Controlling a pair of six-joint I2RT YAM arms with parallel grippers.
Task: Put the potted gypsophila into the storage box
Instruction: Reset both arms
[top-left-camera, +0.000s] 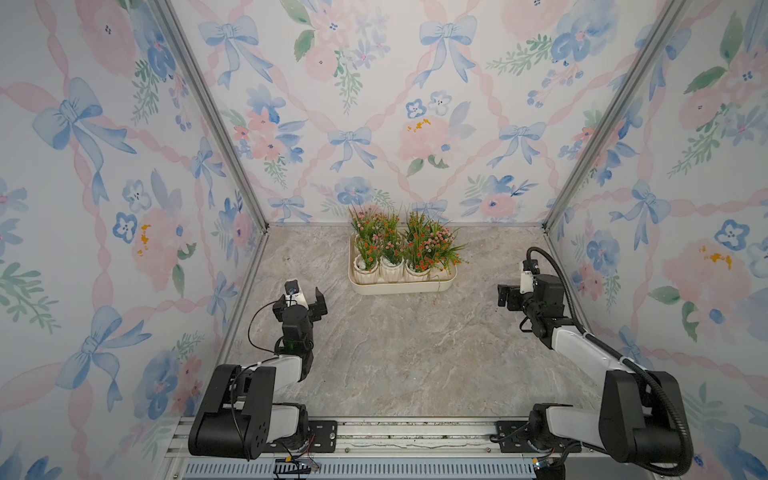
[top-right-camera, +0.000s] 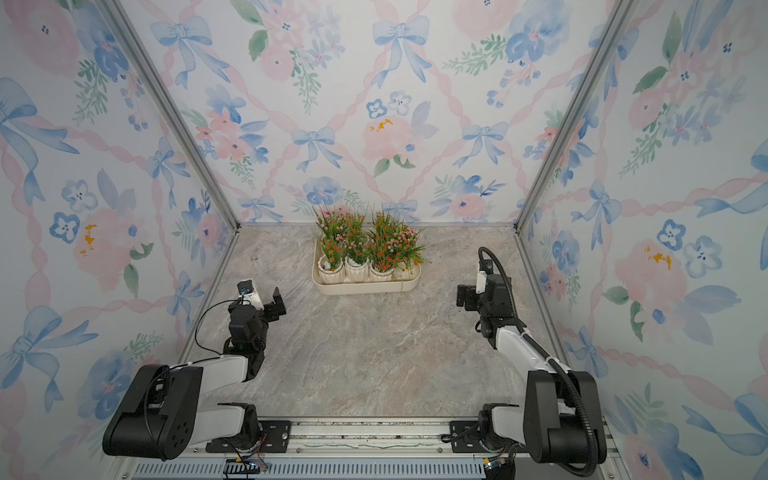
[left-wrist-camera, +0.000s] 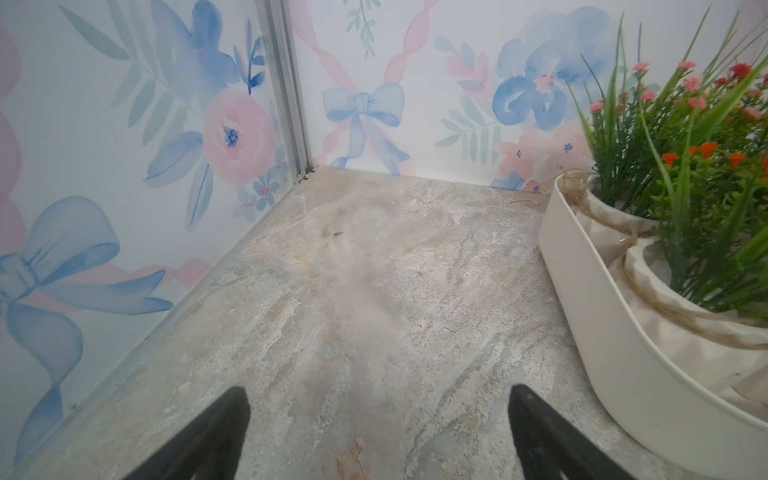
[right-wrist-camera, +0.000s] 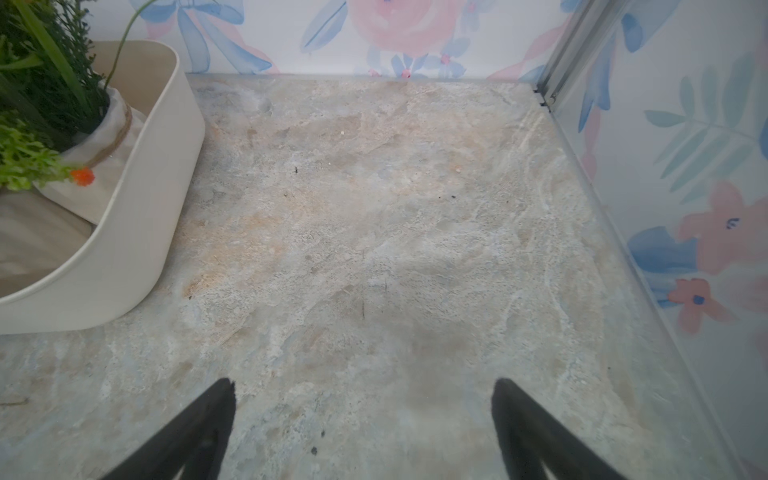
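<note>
**Asker:** Where are the plants?

**Me:** The potted gypsophila (top-left-camera: 390, 249) stands inside the storage box (top-left-camera: 401, 292), just above the middle of the frame in both top views, close to the back wall. The pots are packed in rows, touching, so the low walls can hold them upright.

**Asker:** And your claws?

**Me:** My left claw (top-left-camera: 306, 298) hangs at middle left and my right claw (top-left-camera: 503, 296) at middle right. Both are spread wide, pinching nothing, over bare counter (top-left-camera: 395, 353).

**Asker:** Why so far out?

**Me:** I see no pot on the counter, so I judge the task finished. Flanking the box at a distance keeps my fingers clear of the sprigs. The foliage hides the back row, so I cannot count every pot.
</note>
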